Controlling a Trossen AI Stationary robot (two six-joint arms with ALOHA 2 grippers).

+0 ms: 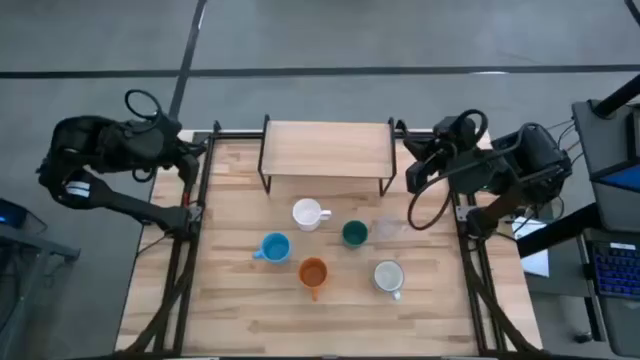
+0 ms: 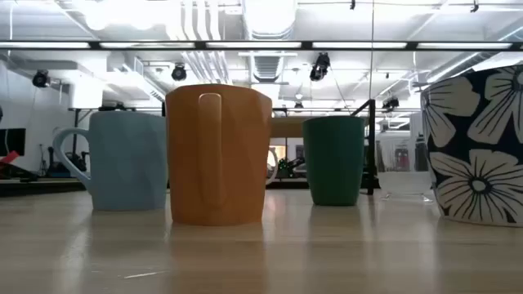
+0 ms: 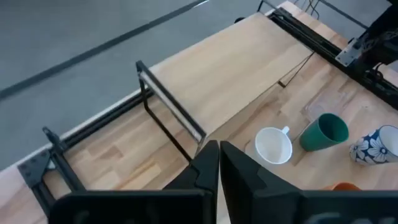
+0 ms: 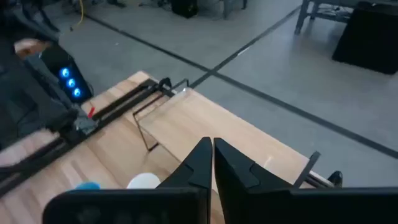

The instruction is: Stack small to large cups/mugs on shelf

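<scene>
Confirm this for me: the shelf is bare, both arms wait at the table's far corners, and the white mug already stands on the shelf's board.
Not quite. The white mug stands on the table in front of the shelf, not on its board, as the high view shows. The rest holds: the shelf is bare, and the left gripper and right gripper wait at the table's far corners.
</scene>
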